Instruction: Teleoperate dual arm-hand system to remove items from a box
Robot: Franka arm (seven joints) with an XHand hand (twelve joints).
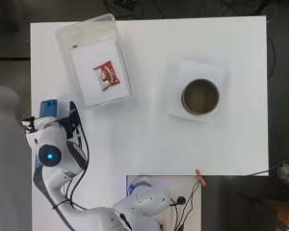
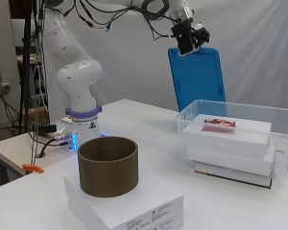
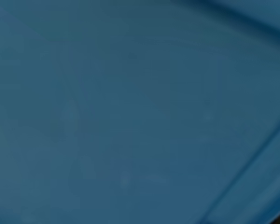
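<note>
Hand (image 2: 189, 38): raised at upper centre of the side view, fingers curled round the top edge of the blue lid (image 2: 198, 79).
Lid: held upright.
Clear box (image 2: 240, 139): red packet (image 2: 219, 123) seen inside, lower right.

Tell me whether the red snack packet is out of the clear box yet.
No, the red snack packet lies on the white boxes inside the clear box.

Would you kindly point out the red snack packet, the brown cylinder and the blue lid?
red snack packet (image 1: 106, 76), overhead view, centre of the wrapper.
brown cylinder (image 2: 108, 173), side view, outer wall.
blue lid (image 2: 198, 79), side view, flat face below the hand (image 2: 189, 37).
</note>
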